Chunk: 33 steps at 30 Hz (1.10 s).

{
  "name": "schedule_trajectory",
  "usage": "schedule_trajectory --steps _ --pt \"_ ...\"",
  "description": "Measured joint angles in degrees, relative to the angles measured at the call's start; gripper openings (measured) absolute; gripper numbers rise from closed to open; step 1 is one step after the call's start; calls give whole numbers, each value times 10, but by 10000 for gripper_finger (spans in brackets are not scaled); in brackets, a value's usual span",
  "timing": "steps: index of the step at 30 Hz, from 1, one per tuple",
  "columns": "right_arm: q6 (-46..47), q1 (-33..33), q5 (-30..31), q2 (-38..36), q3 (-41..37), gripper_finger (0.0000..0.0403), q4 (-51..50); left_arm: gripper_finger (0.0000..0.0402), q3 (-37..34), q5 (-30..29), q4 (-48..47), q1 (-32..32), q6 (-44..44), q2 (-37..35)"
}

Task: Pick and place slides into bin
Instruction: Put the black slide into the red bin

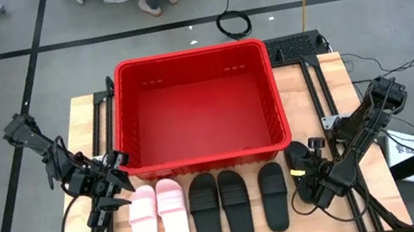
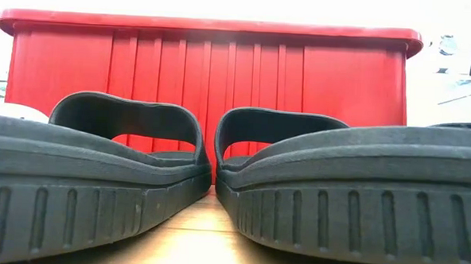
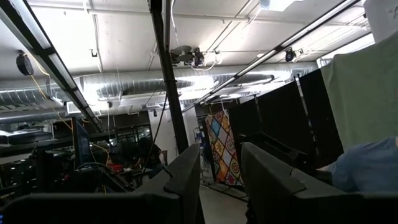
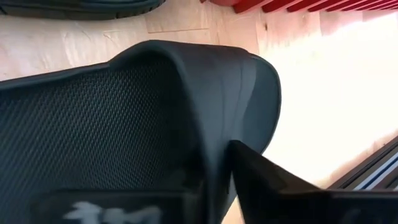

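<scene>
Table [image 1: 87, 111] pale wood, grey taped floor around | bin [image 1: 197, 105]: 1, red | slides: 2 pink [image 1: 158, 217], 4 black [image 1: 221, 207] | right gripper [image 1: 301, 176] clamped on black slide [image 4: 124, 124] | left gripper [image 1: 109, 189] part-open, holding nothing

- The bin [image 1: 197, 109], a bright red crate with ribbed walls, stands empty on the bench, between the two sets of fingers.
- Two light pink slides [image 1: 158, 217] lie flat just beside the left fingers [image 1: 111, 203].
- Three black slides [image 1: 240, 204] lie in the same row.
- A fourth black slide [image 4: 124, 124] sits at the right fingers [image 4: 273, 186], its edge between them.
</scene>
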Motion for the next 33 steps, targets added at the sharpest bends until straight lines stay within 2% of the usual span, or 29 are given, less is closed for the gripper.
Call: schedule_trajectory --steps 3,9,24,33 --pt "-2 0 -9 0 0 8 0 127 0 0 0 0 0 0" --pt "-2 0 -36 -3 0 10 5 127 0 0 0 0 0 0" --pt "-12 0 -46 -5 2 4 8 127 0 0 0 0 0 0" --pt "-17 0 -58 -5 77 4 -81 127 0 0 0 0 0 0"
